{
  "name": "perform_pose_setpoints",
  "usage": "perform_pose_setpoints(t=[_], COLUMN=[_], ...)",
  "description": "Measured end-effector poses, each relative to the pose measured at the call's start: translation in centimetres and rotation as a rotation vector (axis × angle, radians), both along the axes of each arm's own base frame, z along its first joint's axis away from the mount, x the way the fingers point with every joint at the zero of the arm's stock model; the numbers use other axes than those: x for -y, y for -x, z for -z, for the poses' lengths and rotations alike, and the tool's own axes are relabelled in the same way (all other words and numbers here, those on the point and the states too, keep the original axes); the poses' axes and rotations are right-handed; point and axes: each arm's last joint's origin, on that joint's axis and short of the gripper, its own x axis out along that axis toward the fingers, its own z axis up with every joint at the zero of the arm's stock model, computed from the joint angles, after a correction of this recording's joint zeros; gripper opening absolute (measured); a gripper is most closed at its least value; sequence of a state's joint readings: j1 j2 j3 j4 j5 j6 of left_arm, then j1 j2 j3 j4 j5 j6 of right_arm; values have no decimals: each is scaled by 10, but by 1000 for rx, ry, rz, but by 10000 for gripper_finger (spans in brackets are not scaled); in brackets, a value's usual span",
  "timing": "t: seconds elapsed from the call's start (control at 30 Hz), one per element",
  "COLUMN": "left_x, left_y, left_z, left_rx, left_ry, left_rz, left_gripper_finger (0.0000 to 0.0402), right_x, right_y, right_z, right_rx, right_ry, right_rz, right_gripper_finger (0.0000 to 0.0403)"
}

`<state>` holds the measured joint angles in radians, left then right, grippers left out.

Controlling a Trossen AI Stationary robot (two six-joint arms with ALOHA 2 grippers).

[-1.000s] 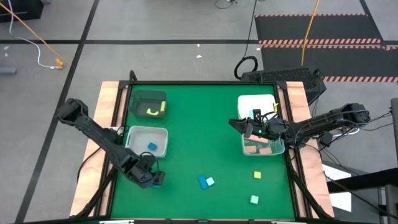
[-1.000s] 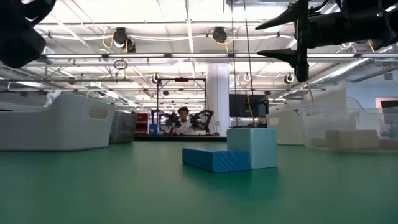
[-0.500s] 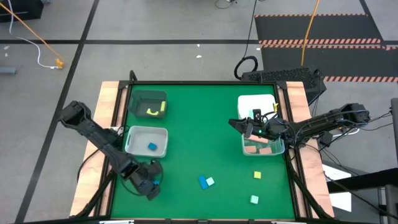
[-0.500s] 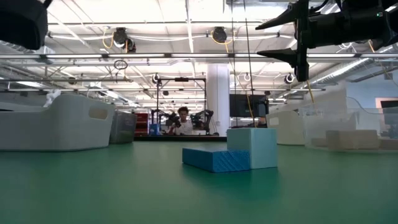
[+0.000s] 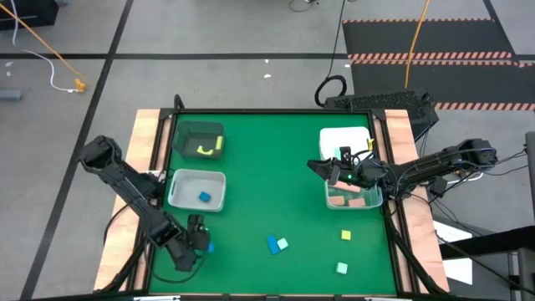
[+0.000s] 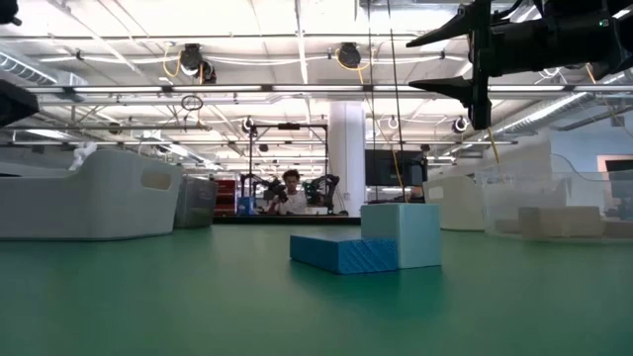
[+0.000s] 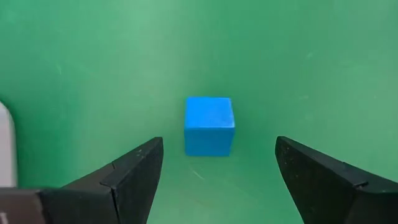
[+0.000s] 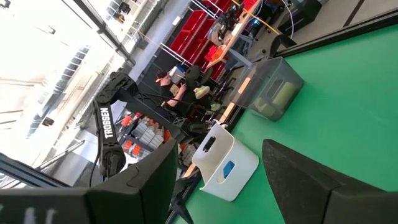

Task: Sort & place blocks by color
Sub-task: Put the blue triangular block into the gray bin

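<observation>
Cube (image 7: 209, 124), blue, lies on the mat at the near left corner, centred just ahead of our left gripper (image 7: 217, 180), whose fingers are spread. Right gripper (image 5: 324, 170) hovers released over the far-right bins.

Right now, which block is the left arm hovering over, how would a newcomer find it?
Start at the white bin on the green table's left side. Just nearer the front edge lies a lone blue cube between the left gripper's open jaws; the other loose blocks sit farther right.
</observation>
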<state>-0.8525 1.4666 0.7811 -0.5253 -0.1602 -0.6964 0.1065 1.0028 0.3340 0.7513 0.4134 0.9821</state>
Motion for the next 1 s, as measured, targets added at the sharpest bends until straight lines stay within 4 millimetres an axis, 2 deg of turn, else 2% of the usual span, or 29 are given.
perform_pose_setpoints(t=[0.4,0.77,1.0], left_x=[1,13,13], left_y=[-1,-12,-14], left_z=[1,32,40], left_rx=[70,52,43], left_ry=[-89,-120,-151], left_rz=[72,86,57], left_gripper_finger=[312,312,312], right_x=[0,0,0], right_y=[0,0,0], right_z=[0,0,0], right_rx=[0,0,-1], right_ry=[0,0,0], right_rz=[0,0,0], right_gripper_finger=[224,224,224])
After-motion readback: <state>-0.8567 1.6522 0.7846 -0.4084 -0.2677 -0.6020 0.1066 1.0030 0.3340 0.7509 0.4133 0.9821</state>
